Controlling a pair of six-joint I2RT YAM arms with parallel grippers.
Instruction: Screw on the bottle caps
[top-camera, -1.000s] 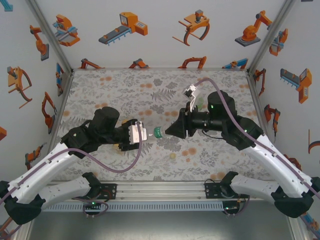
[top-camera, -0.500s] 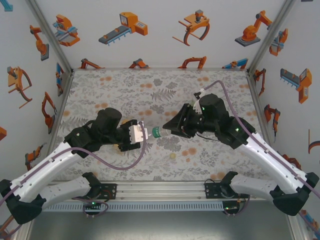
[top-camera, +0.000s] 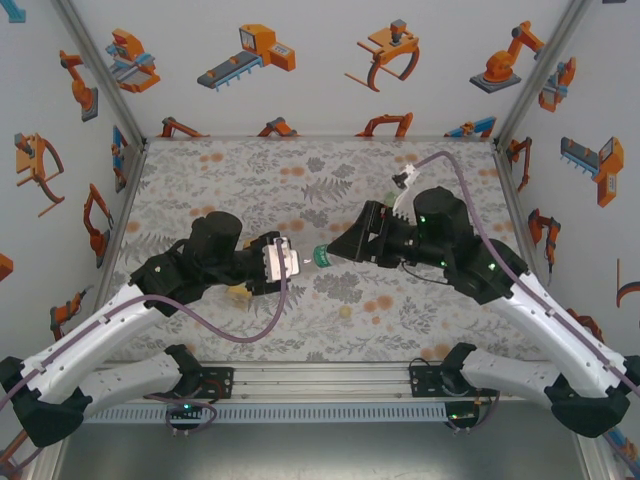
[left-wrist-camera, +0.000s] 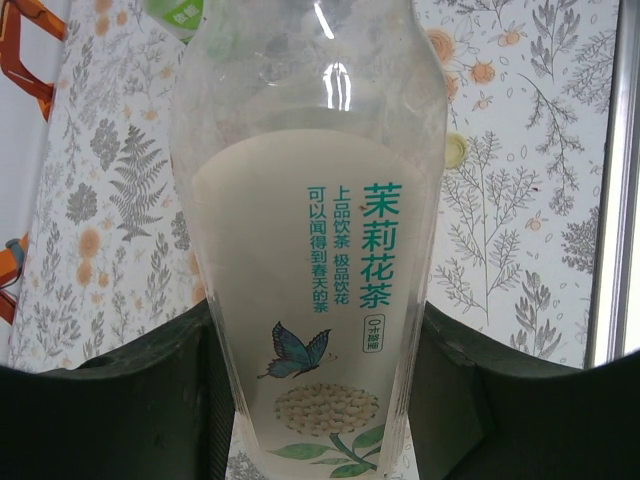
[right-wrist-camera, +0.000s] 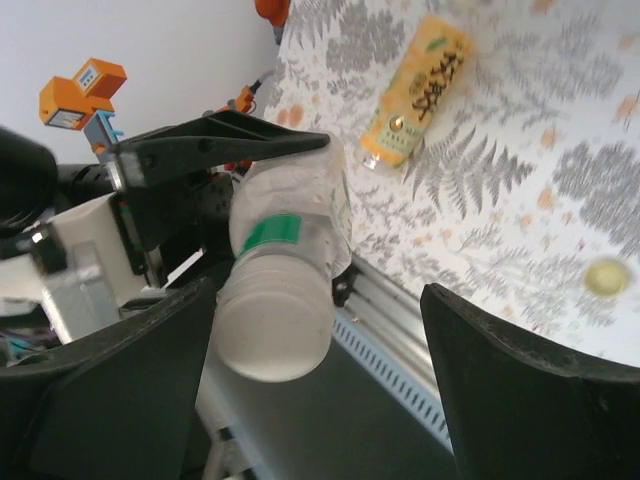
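My left gripper (left-wrist-camera: 320, 400) is shut on the clear bottle with the white-green label (left-wrist-camera: 310, 250), holding it level above the table with the neck pointing right (top-camera: 318, 257). A white cap (right-wrist-camera: 275, 325) sits on that neck, below a green band. My right gripper (right-wrist-camera: 320, 370) is open around the cap, which lies close to its left finger (right-wrist-camera: 130, 400) and far from the other. In the top view the right gripper (top-camera: 337, 252) meets the bottle's neck mid-table. The yellow-orange juice bottle (right-wrist-camera: 418, 90) lies on the mat. A pale yellow cap (top-camera: 345, 311) rests loose near the front.
The juice bottle (top-camera: 238, 291) peeks out under my left arm. The pale yellow cap (left-wrist-camera: 455, 150) lies right of the held bottle. A green object (left-wrist-camera: 185, 12) shows at the top edge of the left wrist view. A metal rail (top-camera: 320, 378) borders the table's near edge.
The right wrist has rolled, swinging its cable connector round. The left arm has carried the bottle slightly right and up, its neck now further between the right fingers.
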